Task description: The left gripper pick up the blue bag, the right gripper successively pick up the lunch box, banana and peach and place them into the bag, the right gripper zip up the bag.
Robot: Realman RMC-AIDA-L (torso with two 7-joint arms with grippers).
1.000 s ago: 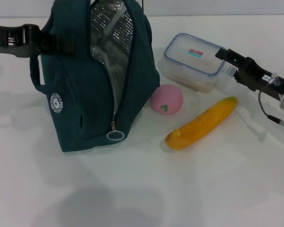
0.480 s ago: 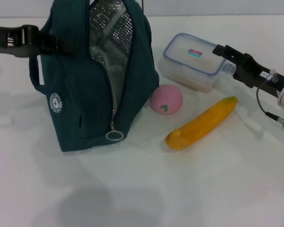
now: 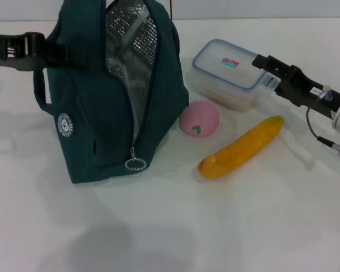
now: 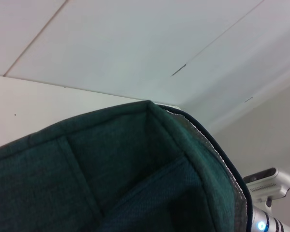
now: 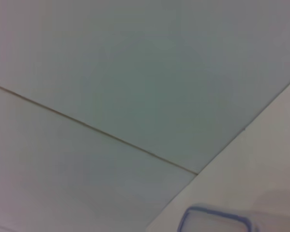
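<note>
- My left gripper (image 3: pixel 65 52) is clamped on the handle side of the blue bag (image 3: pixel 110 96), which stands open on the white table (image 3: pixel 215 226).
- My right gripper (image 3: pixel 262 71) grips the lunch box (image 3: pixel 229 73) edge.
- The peach (image 3: pixel 199 119) and the banana (image 3: pixel 241 147) lie beside the bag.

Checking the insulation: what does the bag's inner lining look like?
Silver quilted foil lining inside the blue bag, clearest in the head view.

Teal blue bag (image 3: pixel 96 113) stands unzipped beside peach (image 3: pixel 199 119), banana (image 3: pixel 241 148) and lidded lunch box (image 3: pixel 228 73).
</note>
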